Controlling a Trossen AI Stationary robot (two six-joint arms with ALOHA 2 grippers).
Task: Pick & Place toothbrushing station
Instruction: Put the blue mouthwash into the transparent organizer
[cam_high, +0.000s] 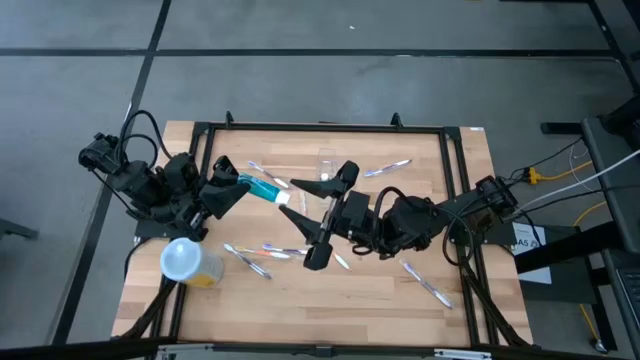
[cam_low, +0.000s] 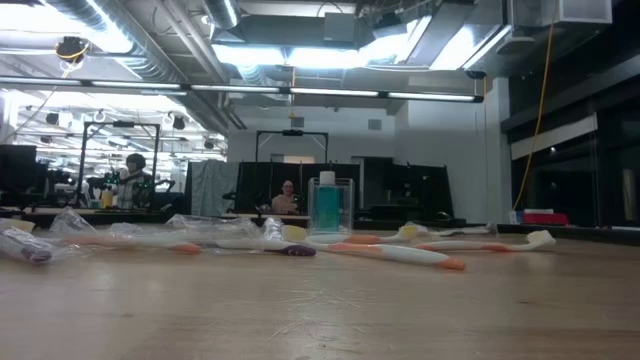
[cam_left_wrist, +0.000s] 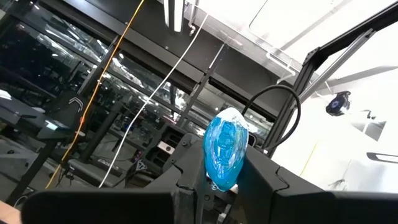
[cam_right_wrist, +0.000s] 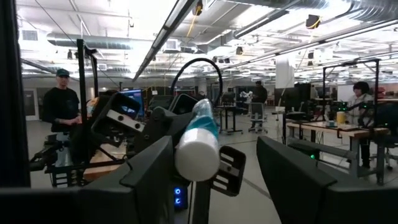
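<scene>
My left gripper (cam_high: 232, 190) is shut on a blue bottle (cam_high: 262, 187) with a white cap (cam_high: 290, 197), held high over the table's middle left. My right gripper (cam_high: 305, 215) is open, its fingers on either side of the cap end (cam_right_wrist: 196, 152); I cannot tell whether they touch it. The clear cup-like holder (cam_high: 326, 162) stands on its base on the far middle of the table. In the low view the holder (cam_low: 330, 205) has a blue, white-topped shape showing through its walls. Neither arm shows in the low view. My left gripper pinches the bottle's base end (cam_left_wrist: 219, 177) between its two fingers. The fingers lie along the bottle, coming from the table's left and tilted upward. The bottle sticks out beyond them with its cap end toward the right arm, lifted clear of the table.
Several toothbrushes lie scattered over the table, such as one in the middle (cam_high: 255, 262), one at the far right (cam_high: 388, 168) and one at the near right (cam_high: 428, 285). A yellow tub with a pale round lid (cam_high: 185, 262) stands near the front left. People are in the room beyond the table.
</scene>
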